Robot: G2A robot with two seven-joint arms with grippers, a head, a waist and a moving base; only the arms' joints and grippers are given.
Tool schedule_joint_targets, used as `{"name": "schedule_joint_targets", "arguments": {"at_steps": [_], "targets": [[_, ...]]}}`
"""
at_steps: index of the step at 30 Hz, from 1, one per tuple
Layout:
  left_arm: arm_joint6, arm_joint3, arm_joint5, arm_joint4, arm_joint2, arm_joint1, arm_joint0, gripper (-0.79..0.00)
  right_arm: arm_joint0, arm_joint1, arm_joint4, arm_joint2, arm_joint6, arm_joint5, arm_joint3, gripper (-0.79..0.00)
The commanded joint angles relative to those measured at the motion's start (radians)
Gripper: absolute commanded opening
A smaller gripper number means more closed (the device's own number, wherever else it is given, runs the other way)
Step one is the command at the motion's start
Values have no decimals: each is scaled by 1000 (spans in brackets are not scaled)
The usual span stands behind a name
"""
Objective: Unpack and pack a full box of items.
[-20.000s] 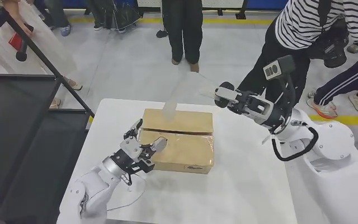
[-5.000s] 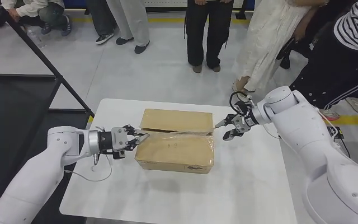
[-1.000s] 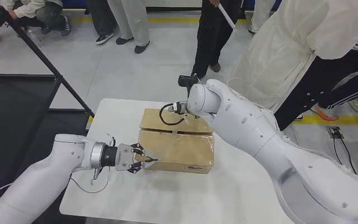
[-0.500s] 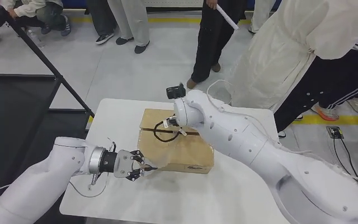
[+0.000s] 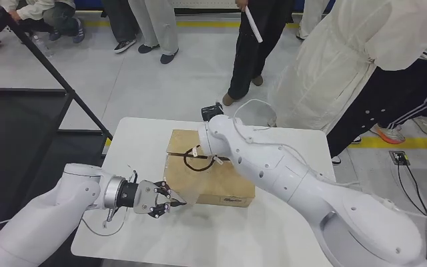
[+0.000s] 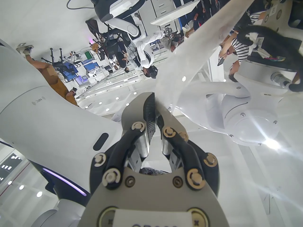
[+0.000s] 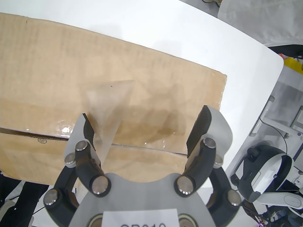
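So the right gripper [image 7: 146, 125] has swung further over the box [image 7: 47, 72], gaping just above it near the far edge of the table [image 5: 133, 141], left gripper [image 6: 154, 109] pinching peeled tape [image 6: 208, 38] at the box's near-left corner.

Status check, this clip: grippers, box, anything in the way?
Left gripper shut on tape strip. Right gripper open over box, tape scrap clinging to one finger. Flaps closed.

Table [image 5: 293, 227]: white top, rounded corners. Carries one brown cardboard box [image 5: 217, 188], flaps closed, clear tape [image 7: 151, 140] over the top seam, standing toward the far middle.
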Motion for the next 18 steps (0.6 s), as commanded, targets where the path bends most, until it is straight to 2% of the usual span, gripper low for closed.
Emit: {"name": "schedule_joint_targets", "arguments": {"at_steps": [1, 9, 18], "targets": [[0, 0, 0, -1, 1, 2, -1, -785, 1, -2, 1, 4, -7, 7, 11, 0], [0, -7, 0, -7, 4, 10, -5, -785, 0, 2, 10, 21, -29, 29, 28, 0], [0, -12, 0, -10, 11, 17, -11, -785, -1, 27, 23, 33, -49, 49, 16, -18]]}}
